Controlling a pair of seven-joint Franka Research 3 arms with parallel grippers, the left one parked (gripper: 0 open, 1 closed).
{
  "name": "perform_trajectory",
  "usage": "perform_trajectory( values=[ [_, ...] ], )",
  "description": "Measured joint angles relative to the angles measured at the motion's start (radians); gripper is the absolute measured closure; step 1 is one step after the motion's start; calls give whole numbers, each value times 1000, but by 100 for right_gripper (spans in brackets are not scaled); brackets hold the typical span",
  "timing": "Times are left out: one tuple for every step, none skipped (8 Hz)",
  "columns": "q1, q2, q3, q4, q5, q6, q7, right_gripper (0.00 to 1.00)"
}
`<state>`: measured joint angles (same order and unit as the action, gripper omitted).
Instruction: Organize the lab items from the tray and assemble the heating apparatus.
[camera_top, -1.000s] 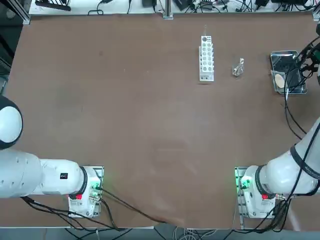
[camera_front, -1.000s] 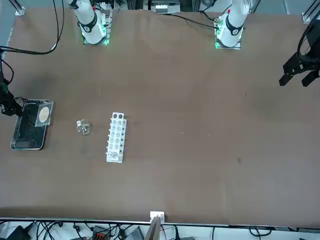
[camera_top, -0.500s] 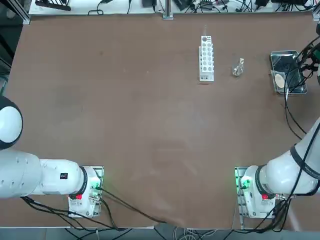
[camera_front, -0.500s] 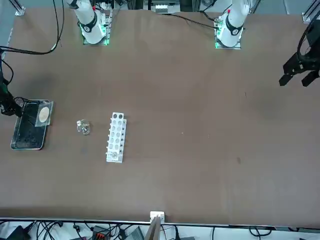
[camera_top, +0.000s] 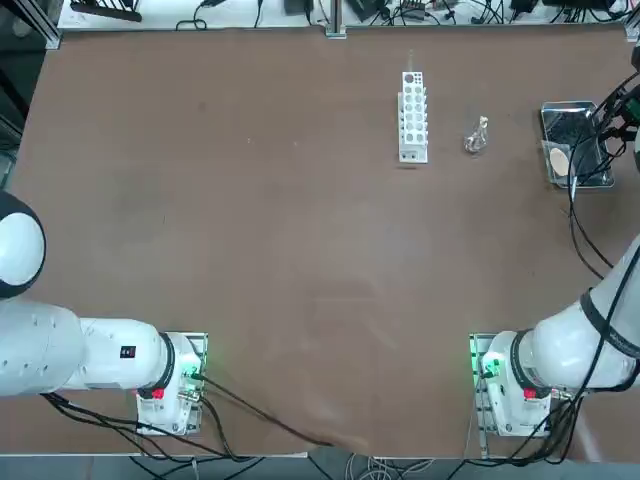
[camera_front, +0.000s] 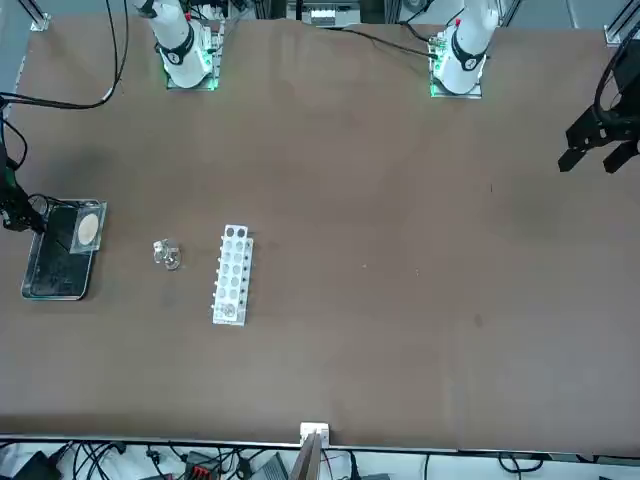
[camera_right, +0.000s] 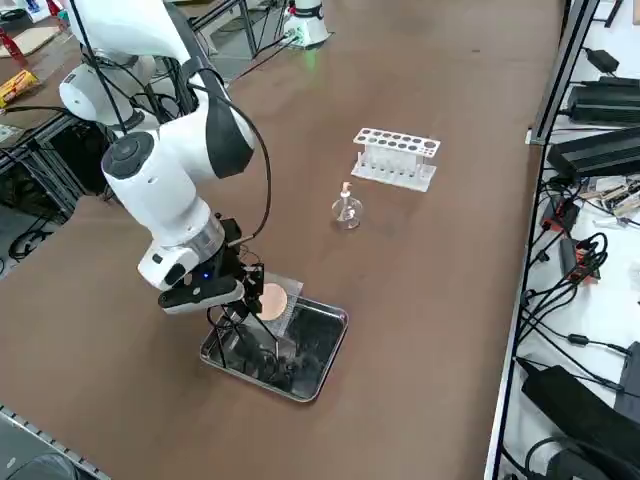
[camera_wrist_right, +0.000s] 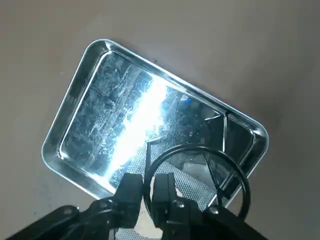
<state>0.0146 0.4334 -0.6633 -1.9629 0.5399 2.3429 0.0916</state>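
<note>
Hidden: mesh under my fingers, half seen | Pose: my right gripper (camera_wrist_right: 148, 192) points down over tray (camera_wrist_right: 75, 107) at table's 2 o'clock | Grip: pinching black wire stand (camera_wrist_right: 227, 167) ring

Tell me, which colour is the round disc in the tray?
The round disc is tan, resting on grey mesh; the right side view shows it best.

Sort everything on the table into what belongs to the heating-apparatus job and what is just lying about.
Belongs to the job:
- metal tray
- black wire stand, its ring between the right gripper fingers, in the tray
- round tan disc on its mesh, in the tray
- glass burner, on the table between tray and rack

Lying about:
- white holed rack
- cables along the table's edge
</note>
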Motion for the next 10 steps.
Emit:
perform_trajectory(
  values=[
    [0, 0, 0, 1, 0, 0, 0, 85],
    [1, 0, 0, 4, 0, 0, 0, 87],
    [2, 0, 0, 6, 1, 0, 0, 89],
    [2, 0, 1, 9, 2, 0, 0, 91],
    [3, 0, 1, 12, 3, 0, 0, 93],
    [3, 0, 1, 14, 3, 0, 0, 94],
    [4, 0, 1, 16, 3, 0, 0, 94],
    [7, -1, 1, 18, 3, 0, 0, 94],
    [13, -7, 1, 24, 3, 0, 0, 94],
    [22, -21, 1, 31, 4, -5, 0, 94]
  ],
)
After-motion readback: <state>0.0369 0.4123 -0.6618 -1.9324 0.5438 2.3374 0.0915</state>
